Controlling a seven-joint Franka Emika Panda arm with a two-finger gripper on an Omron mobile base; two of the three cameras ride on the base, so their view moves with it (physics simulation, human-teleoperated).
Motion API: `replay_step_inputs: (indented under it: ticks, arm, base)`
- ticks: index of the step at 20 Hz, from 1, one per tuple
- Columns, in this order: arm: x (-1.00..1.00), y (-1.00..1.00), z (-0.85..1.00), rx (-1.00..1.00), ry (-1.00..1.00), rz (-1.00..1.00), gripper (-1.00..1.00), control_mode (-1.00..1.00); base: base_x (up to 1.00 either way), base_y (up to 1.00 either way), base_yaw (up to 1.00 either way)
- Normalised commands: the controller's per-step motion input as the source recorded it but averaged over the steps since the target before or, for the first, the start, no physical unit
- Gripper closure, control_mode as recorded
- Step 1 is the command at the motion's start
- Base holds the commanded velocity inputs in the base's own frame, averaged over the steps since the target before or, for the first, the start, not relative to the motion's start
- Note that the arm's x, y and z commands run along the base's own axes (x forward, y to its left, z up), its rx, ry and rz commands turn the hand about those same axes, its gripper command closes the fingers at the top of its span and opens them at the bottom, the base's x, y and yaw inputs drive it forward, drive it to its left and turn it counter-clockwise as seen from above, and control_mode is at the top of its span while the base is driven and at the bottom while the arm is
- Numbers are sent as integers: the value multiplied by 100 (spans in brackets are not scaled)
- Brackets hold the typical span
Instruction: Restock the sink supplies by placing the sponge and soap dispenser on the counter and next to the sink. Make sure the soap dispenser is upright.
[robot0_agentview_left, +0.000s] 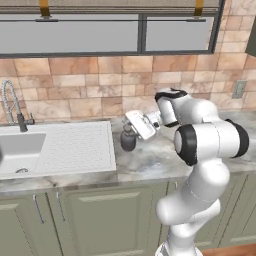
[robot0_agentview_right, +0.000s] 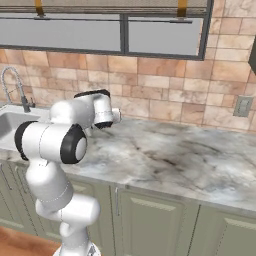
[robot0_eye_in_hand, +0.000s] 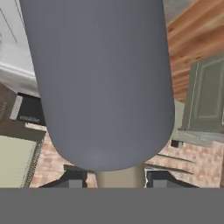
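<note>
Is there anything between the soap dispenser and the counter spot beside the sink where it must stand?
Nothing visible. The soap dispenser, held in the gripper, is just right of the sink's drainboard, and the counter under it looks bare.

Kitchen: sink (robot0_agentview_left: 75, 145), tiled wall (robot0_agentview_left: 90, 80), cabinets (robot0_agentview_left: 107, 220).

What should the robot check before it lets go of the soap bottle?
1. Gripper shut on the soap dispenser: ok.
2. Bottle upright: ok, pump top points up in the left base view.
3. Bottle beside the sink, just past the drainboard edge: ok.
4. Bottle base resting on the counter: cannot tell, it sits at counter level but contact is unclear.
5. Sponge placed by the sink: cannot tell.
</note>
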Motion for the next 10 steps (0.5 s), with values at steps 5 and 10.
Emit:
replay_step_inputs:
  ticks: [5,10]
  arm:
    - [63,-3,0,9,1,-23,100,-100]
    - [58,-12,-26,14,6,-1,100,-100]
  base:
    - [0,0,0]
    - [0,0,0]
